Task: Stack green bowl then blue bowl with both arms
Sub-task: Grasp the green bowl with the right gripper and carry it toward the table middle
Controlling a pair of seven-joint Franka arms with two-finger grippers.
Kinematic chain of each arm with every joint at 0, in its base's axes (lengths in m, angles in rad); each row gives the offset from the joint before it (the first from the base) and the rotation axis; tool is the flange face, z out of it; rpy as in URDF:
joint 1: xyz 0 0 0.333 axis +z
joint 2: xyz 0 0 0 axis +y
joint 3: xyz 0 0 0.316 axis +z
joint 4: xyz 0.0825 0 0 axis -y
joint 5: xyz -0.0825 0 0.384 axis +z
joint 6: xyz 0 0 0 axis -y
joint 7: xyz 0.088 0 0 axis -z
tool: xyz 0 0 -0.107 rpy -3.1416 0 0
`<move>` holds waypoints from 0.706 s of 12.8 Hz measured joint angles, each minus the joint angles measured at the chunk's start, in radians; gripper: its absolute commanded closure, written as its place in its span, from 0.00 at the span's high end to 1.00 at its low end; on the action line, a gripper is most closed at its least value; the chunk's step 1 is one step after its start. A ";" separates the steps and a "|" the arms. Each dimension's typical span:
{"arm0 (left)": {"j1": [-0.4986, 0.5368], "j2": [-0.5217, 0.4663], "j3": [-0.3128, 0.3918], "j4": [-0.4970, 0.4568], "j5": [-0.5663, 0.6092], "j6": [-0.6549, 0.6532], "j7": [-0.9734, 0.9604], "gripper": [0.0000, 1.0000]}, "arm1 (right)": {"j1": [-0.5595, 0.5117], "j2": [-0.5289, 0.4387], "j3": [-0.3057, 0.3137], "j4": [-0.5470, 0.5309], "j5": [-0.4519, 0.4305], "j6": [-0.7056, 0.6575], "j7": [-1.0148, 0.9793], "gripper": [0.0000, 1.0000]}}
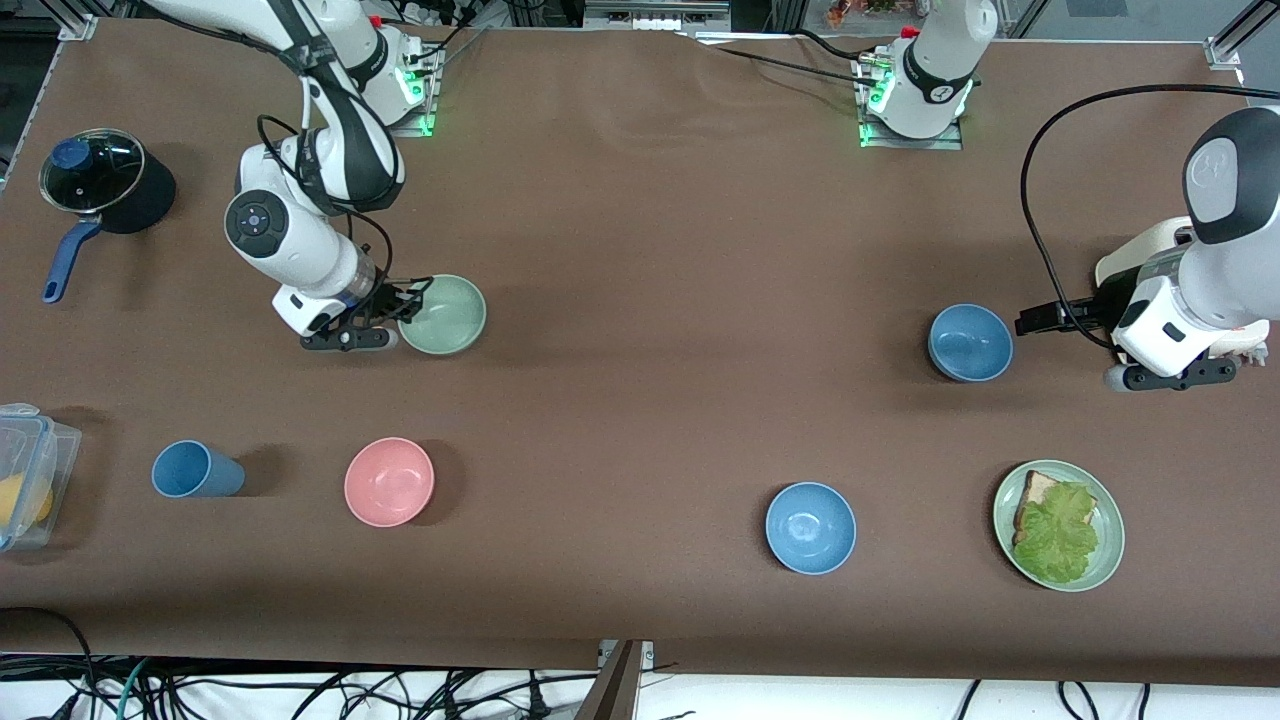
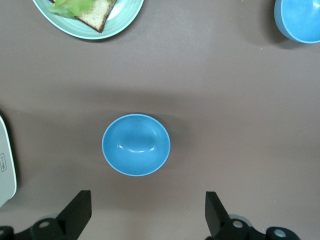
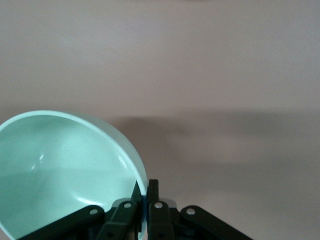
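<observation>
Right gripper (image 1: pixel 405 305) is clamped on the rim of the green bowl (image 1: pixel 443 314), toward the right arm's end of the table; the right wrist view shows its fingers (image 3: pixel 152 200) pinched together with the green bowl's (image 3: pixel 60 170) wall between them. The bowl is lifted off the table (image 1: pixel 650 250).

Left gripper (image 1: pixel 1040 318) hangs just beside the blue bowl (image 1: pixel 971 342), at the left arm's end, not touching it. In the left wrist view its fingers (image 2: pixel 77 212) are spread wide apart with the blue bowl (image 2: pixel 136 144) sitting upright between and ahead of them.

Also on the table: brighter blue bowl (image 1: pixel 810 527), nearer the front camera than the blue bowl; green plate (image 1: pixel 1059 525) with toast and lettuce beside it toward the left arm's end; pink bowl (image 1: pixel 389 481) nearer the camera than the green bowl; blue cup (image 1: pixel 196 470) standing upright beside the pink bowl; clear plastic box (image 1: pixel 28 470) at the table edge; dark pot (image 1: pixel 105 185) with glass lid and blue handle near the right arm's base.

Writing: none readable on bowls or plate. Small dark marking on a white object (image 2: pixel 6 165) at the edge of the left wrist view, too small to read.
</observation>
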State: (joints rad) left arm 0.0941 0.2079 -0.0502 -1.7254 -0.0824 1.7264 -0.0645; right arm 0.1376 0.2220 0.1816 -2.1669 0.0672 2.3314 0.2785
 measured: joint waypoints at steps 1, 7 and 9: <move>0.000 0.001 0.000 -0.005 0.000 0.001 0.013 1.00 | 0.046 0.021 0.008 0.066 0.001 -0.027 0.093 0.00; 0.029 0.025 0.046 -0.166 0.001 0.195 0.205 1.00 | 0.376 0.352 0.015 0.432 0.001 0.005 0.645 0.00; 0.050 0.026 0.051 -0.232 0.001 0.264 0.236 1.00 | 0.406 0.416 0.012 0.458 0.001 0.075 0.699 0.18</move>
State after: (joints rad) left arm 0.1444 0.2338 0.0004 -1.9572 -0.0818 1.9902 0.1717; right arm 0.5432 0.6379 0.1936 -1.7088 0.0679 2.4060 0.9778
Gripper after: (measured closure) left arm 0.000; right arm 0.952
